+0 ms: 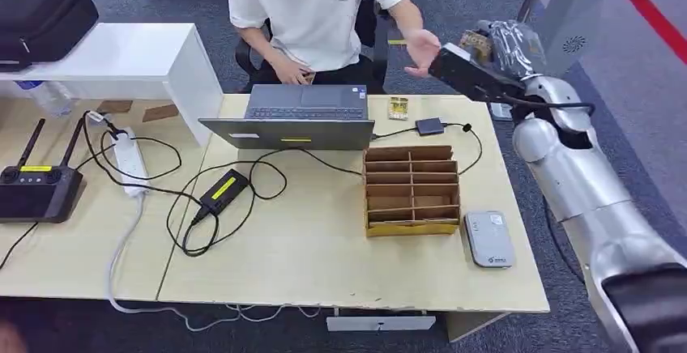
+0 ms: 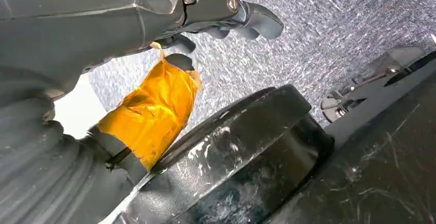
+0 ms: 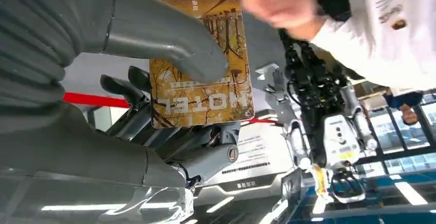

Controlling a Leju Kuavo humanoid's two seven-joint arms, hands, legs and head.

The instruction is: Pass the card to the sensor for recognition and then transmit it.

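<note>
Right wrist view shows the card (image 3: 199, 54) close up: a yellow-brown card with a tree picture and the word HOTEL in white, pinched flat between the thick grey thumb and darker fingers of the right hand (image 3: 169, 95). From the head view, that hand (image 1: 494, 49) is raised at about one o'clock beyond the table's (image 1: 324, 248) far right corner, beside a person's hand (image 1: 423, 49). On the table, the grey sensor (image 1: 488, 238) lies just right of a cardboard organiser (image 1: 411, 191). The left hand (image 2: 216, 16) has its fingers stretched out, only slightly bent.
</note>
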